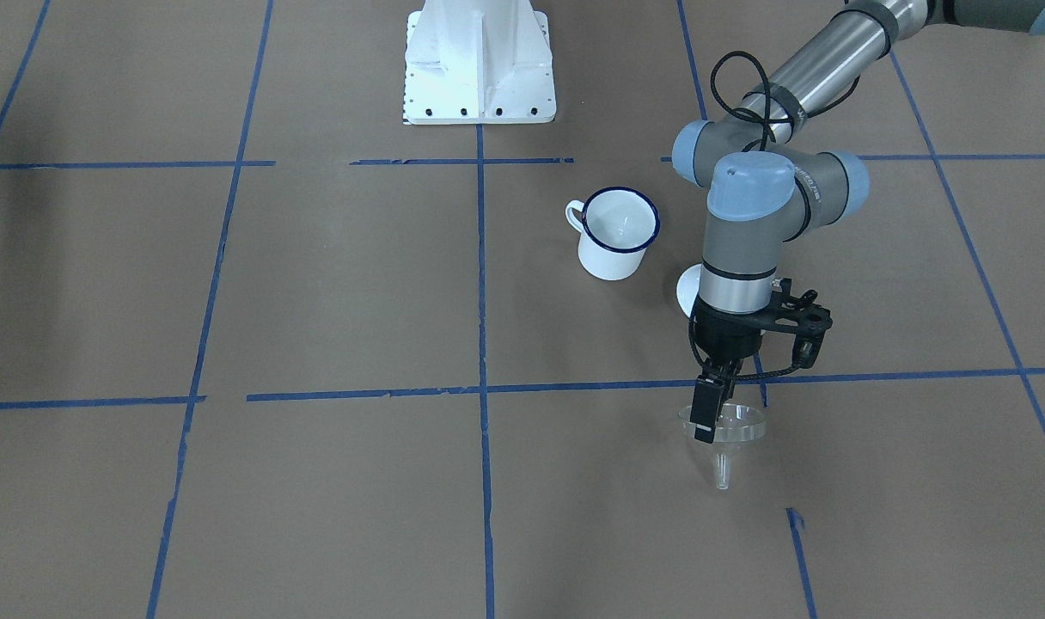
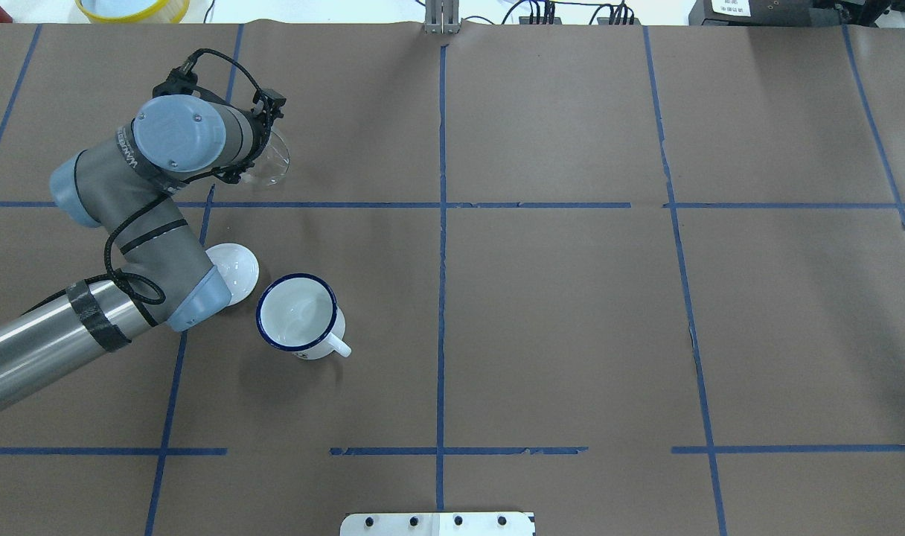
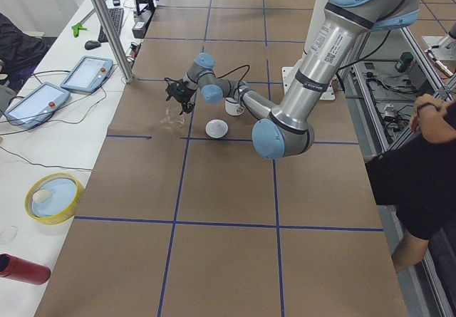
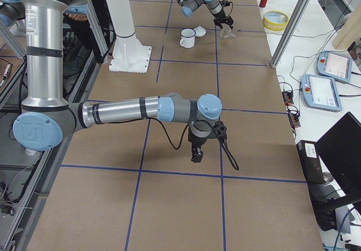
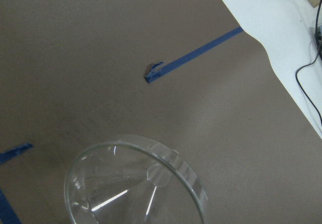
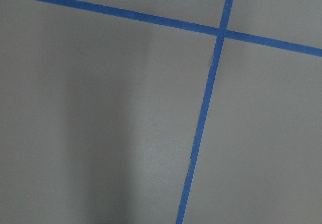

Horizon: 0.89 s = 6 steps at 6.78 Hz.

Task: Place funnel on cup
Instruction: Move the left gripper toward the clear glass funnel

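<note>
The clear plastic funnel (image 1: 733, 427) is on the table just below my left gripper (image 1: 705, 427), which is open and not holding it. The funnel also shows in the overhead view (image 2: 275, 159) and low in the left wrist view (image 5: 136, 183). The white mug with a blue rim (image 1: 617, 232) (image 2: 301, 316) stands upright and empty, nearer the robot's base than the funnel, handle turned away from my left arm. My right gripper (image 4: 196, 153) hovers over bare table far from both, seen only in the right side view; I cannot tell its state.
A round white lid (image 2: 237, 269) lies beside the mug, partly under my left arm. A yellow bowl (image 2: 132, 7) sits off the table's far edge. The robot's white base (image 1: 479, 64) stands at the near edge. Blue tape lines grid the brown paper.
</note>
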Available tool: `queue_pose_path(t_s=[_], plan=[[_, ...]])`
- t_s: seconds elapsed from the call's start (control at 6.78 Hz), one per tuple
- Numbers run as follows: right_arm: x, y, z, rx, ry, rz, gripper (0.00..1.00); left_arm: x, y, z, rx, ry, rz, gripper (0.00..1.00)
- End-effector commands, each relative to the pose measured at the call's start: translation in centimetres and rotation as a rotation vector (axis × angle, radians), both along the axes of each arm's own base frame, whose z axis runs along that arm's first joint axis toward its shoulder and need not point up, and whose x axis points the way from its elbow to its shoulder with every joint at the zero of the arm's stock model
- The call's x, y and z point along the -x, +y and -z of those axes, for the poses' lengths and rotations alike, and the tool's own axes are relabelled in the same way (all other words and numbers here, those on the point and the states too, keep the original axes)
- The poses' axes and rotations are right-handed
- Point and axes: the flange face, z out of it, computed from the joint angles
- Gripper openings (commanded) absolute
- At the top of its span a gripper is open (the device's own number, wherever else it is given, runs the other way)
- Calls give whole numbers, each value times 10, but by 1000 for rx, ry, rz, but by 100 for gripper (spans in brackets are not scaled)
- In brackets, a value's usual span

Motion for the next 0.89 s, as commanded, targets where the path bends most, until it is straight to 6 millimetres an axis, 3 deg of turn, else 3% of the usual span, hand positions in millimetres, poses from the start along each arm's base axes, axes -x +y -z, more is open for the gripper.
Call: queue_pose_path(t_s=[0.0, 0.15, 0.3, 0.44, 0.74], plan=[[0, 0, 0, 0, 0, 0, 100, -2, -12, -12, -24, -16, 41, 83], [0, 0, 0, 0, 0, 0, 100, 0, -13, -13, -29, -22, 41, 43], [0, 0, 0, 0, 0, 0, 100, 4, -16, -13, -31, -24, 45, 11], [0, 0, 0, 0, 0, 0, 100, 15, -24, -7, -55, -20, 49, 0], [0, 0, 0, 0, 0, 0, 100, 39, -32, 15, -80, 52, 39, 0]])
